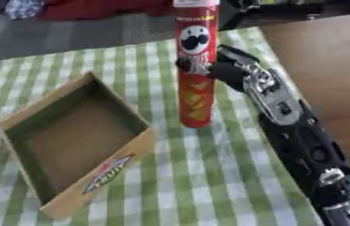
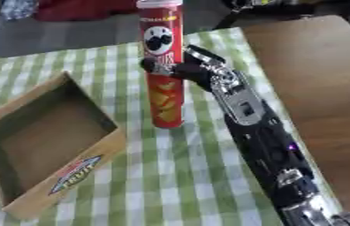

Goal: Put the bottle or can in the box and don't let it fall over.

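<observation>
At mid-height on the can [image 1: 196, 66] the right hand [image 1: 223, 70] has its fingers [image 1: 187, 65] curled round the tube, pinching it from the right side. That hand belongs to a black arm [image 1: 302, 137] with silver joints, which comes in from the lower right corner and slants up and left across the cloth [image 1: 201, 176].

Red and tall, the can stands upright, with a round face logo near its top and pictures of crisps lower down. Whether its base touches the cloth or hangs just above it cannot be told. It is outside the box [image 1: 74, 145], to the box's right and a little farther back, with a strip of bare cloth between them.

An open, shallow cardboard tray, the box sits askew on the left of the table with nothing inside it. A label [image 1: 107, 174] in red, white and blue shows on its near wall.

Green and white checks cover the cloth. To the right of it a bare brown tabletop [image 1: 325, 66] shows. Something red [image 1: 100, 9] lies beyond the far edge.
</observation>
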### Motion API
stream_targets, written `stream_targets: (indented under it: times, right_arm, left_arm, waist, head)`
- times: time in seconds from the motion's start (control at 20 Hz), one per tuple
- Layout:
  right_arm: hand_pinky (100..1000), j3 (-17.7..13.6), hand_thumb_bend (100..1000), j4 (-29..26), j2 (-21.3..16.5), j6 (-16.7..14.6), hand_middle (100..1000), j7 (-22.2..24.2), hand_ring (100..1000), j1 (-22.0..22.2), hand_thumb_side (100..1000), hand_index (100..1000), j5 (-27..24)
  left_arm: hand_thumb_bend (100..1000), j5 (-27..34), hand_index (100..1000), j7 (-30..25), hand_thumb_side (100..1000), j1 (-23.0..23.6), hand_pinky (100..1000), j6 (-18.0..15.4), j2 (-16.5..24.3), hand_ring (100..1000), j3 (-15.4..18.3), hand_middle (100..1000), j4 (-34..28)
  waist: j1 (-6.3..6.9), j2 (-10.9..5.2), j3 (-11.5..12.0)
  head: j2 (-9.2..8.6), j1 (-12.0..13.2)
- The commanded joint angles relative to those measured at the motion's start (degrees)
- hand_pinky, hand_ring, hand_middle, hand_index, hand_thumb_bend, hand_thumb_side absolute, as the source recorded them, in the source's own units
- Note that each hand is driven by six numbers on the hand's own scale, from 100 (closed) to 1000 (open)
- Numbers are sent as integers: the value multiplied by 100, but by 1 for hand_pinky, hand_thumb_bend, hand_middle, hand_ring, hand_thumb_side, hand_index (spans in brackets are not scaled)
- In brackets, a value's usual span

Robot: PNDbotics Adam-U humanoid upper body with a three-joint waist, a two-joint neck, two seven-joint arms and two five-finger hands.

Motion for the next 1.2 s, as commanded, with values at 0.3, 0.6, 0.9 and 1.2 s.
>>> stream_targets:
  times: [0.3, 0.6, 0.9, 1.2]
  right_arm:
    - [903, -16, 100, -515, -145, -198, 545, -352, 585, -193, 519, 452, -82]
    - [899, 49, 100, -967, -89, -263, 537, -702, 577, -318, 470, 445, 38]
    - [898, 190, 100, -1344, -23, -273, 526, -853, 567, -377, 470, 434, 144]
    - [896, 365, 100, -1518, 37, -298, 520, -779, 563, -478, 470, 428, 130]
  left_arm:
    - [100, 4, 794, -7, 710, -77, 691, -9, 95, 1000, 12, 996, -132]
    - [100, -9, 793, 45, 708, -64, 691, -24, 88, 1000, 67, 995, -144]
    - [100, -14, 793, 135, 706, -62, 691, -28, 80, 1000, 135, 993, -166]
    - [100, -24, 792, 230, 705, -59, 692, -32, 69, 1000, 227, 992, -181]
  waist:
    - [-29, -137, 20]
    - [-34, -158, 20]
    - [-45, -170, 31]
    - [-52, -185, 47]
  head:
    - [-33, -33]
    - [16, -61]
    - [57, -65]
    - [71, -86]
